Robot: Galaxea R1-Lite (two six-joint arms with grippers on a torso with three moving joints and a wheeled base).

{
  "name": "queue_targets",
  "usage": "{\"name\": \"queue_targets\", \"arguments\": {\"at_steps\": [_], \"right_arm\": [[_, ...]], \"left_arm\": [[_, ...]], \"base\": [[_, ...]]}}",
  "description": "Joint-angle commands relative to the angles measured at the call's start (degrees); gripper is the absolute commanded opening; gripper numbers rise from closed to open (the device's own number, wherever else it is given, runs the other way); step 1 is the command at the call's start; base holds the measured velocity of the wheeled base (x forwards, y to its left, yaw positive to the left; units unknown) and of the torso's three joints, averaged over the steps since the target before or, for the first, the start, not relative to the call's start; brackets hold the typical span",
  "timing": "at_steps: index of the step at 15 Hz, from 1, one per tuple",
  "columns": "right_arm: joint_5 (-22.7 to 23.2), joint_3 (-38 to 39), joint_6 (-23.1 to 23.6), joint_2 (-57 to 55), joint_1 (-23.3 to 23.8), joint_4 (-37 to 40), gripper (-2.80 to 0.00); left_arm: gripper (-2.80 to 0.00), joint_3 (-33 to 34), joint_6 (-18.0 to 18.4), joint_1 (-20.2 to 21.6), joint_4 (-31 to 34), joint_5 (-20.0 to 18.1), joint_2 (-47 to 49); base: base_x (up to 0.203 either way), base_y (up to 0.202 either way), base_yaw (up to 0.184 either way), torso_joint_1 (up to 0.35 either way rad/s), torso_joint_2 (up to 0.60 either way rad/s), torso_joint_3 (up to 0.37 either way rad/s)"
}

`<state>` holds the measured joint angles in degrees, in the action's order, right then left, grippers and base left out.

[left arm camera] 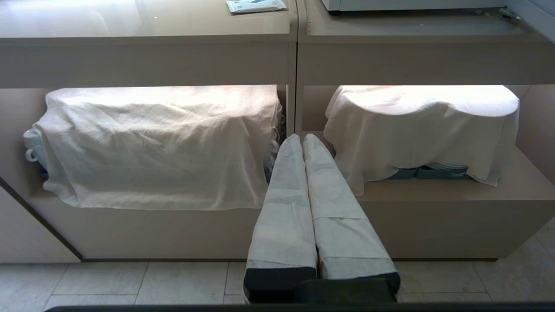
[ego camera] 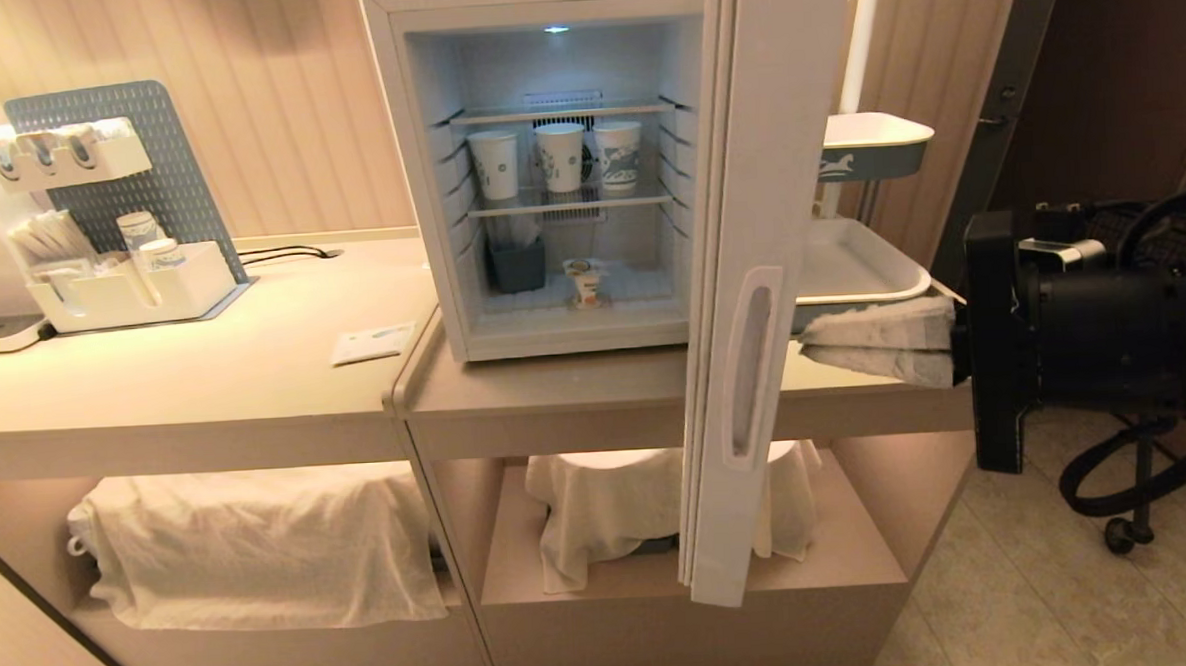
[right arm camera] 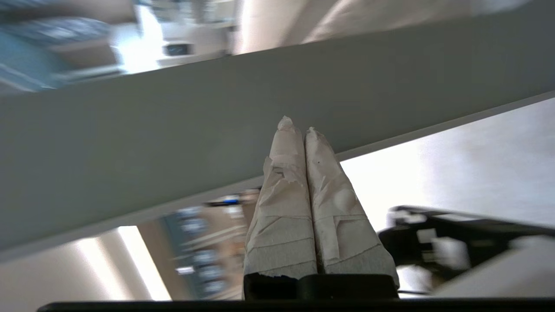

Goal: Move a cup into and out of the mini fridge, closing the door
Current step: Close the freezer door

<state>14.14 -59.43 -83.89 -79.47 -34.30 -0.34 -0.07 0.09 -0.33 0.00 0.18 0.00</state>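
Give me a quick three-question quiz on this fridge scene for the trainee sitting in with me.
1. True or false: the door of the mini fridge stands open.
2. Where is the cup?
A. on the fridge floor
B. on the wire shelf beside the paper cups
C. on the counter
3. Fill in: the right gripper, fingers together, points at the door's ____ face.

Key
1. True.
2. A; it stands upright beside a dark bin.
3. Outer; its tips sit just right of the door. The left gripper is parked low, shut and empty, facing the cloth-covered shelves.
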Motion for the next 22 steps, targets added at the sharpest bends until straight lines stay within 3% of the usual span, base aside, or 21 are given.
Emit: {"name": "queue_targets", "arguments": {"at_steps": [1,8,10,13,14,16,19,22], "right_arm": [[0.3,1.6,12.5,1.5,2.5,3.1,-2.8],[-0.2,12.1,71.8,7.8,18.2,8.7,-2.8],[-1.0,14.6,85.2,10.2,23.3,8.7,-2.8],[-2.6,17.9,93.0,14.9,26.9,8.8,-2.8],[-6.1,19.9,94.9,16.8,27.6,8.6,-2.8],[-12.0,25.3,96.1,21.1,29.6,7.7,-2.8],[-14.5,32.8,96.0,29.7,32.2,4.3,-2.8],[-17.5,36.1,96.0,37.0,34.0,6.1,-2.8]], "left_arm": [[-2.8,0.0,0.0,0.0,0.0,0.0,0.0],[-2.8,0.0,0.0,0.0,-0.1,0.0,0.0],[-2.8,0.0,0.0,0.0,0.0,0.0,0.0],[-2.8,0.0,0.0,0.1,0.0,0.0,0.0],[-2.8,0.0,0.0,0.0,0.0,0.0,0.0],[-2.8,0.1,0.0,0.0,0.0,0.0,0.0],[-2.8,0.0,0.0,0.0,-0.1,0.0,0.0],[-2.8,0.1,0.0,0.0,0.0,0.0,0.0]], "base": [[0.0,0.0,0.0,0.0,0.0,0.0],[0.0,0.0,0.0,0.0,0.0,0.0],[0.0,0.0,0.0,0.0,0.0,0.0],[0.0,0.0,0.0,0.0,0.0,0.0],[0.0,0.0,0.0,0.0,0.0,0.0],[0.0,0.0,0.0,0.0,0.0,0.0],[0.0,0.0,0.0,0.0,0.0,0.0],[0.0,0.0,0.0,0.0,0.0,0.0]]}}
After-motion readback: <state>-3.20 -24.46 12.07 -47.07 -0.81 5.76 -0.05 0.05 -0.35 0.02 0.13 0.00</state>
